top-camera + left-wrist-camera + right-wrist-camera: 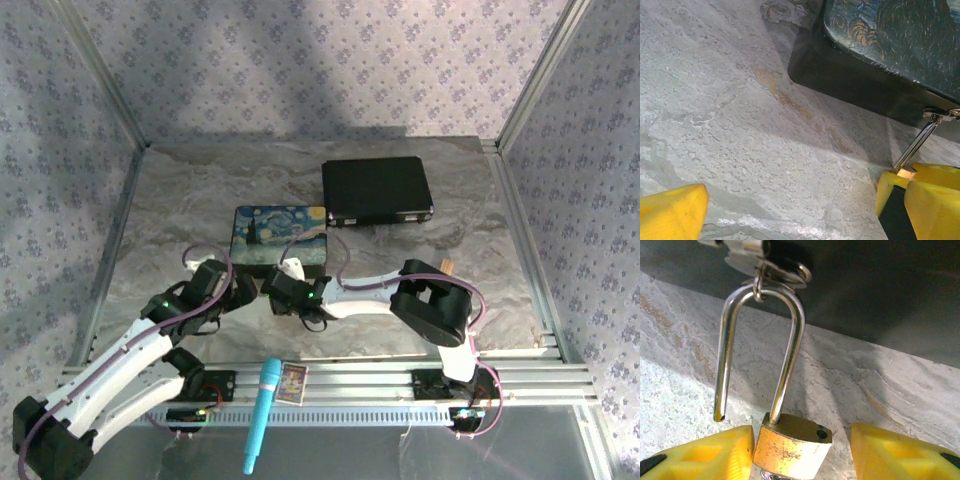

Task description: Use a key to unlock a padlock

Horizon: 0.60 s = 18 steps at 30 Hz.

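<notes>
The brass padlock hangs by its silvery shackle from the ring of the clasp on the starry-night box. One shackle leg is out of the body, its free end over the table. My right gripper is open around the body: its left fingertip touches the brass, the right one stands apart. A silvery bit shows under the body; I cannot tell whether it is the key. My left gripper is wide open over bare table beside the box, with the shackle at its right.
A flat black case lies behind the box to the right. On the front rail rest a light blue pen-like tool and a small card. Metal frame posts and patterned walls close in the marbled table.
</notes>
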{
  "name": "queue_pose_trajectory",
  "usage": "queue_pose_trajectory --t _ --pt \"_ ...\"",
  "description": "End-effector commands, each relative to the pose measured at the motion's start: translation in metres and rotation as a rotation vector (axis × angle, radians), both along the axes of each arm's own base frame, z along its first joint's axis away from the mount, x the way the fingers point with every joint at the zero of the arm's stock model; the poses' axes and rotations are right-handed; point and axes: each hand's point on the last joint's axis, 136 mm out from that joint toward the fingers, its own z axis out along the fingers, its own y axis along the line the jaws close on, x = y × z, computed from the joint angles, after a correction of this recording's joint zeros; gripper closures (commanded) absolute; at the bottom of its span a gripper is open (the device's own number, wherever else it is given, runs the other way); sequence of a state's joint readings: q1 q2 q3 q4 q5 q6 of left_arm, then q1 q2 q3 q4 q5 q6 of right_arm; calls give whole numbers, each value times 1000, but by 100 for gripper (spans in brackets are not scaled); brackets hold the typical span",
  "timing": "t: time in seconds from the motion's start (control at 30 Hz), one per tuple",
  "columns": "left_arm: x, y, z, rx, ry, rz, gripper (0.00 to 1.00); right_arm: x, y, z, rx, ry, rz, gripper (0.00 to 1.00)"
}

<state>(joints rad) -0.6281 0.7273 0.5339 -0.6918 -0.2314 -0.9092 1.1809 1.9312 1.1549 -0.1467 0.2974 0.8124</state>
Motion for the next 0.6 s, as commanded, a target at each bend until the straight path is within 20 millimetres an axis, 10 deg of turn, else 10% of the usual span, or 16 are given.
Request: queue_pose_trajectory --t 0.0,0.57 --pt "2 1 0 -6 -4 13 0 3 1 -5 -18 4 -24 50" --pt "24 -41 50 307 -137 -425 0 -10 -42 -3 68 0 -16 74"
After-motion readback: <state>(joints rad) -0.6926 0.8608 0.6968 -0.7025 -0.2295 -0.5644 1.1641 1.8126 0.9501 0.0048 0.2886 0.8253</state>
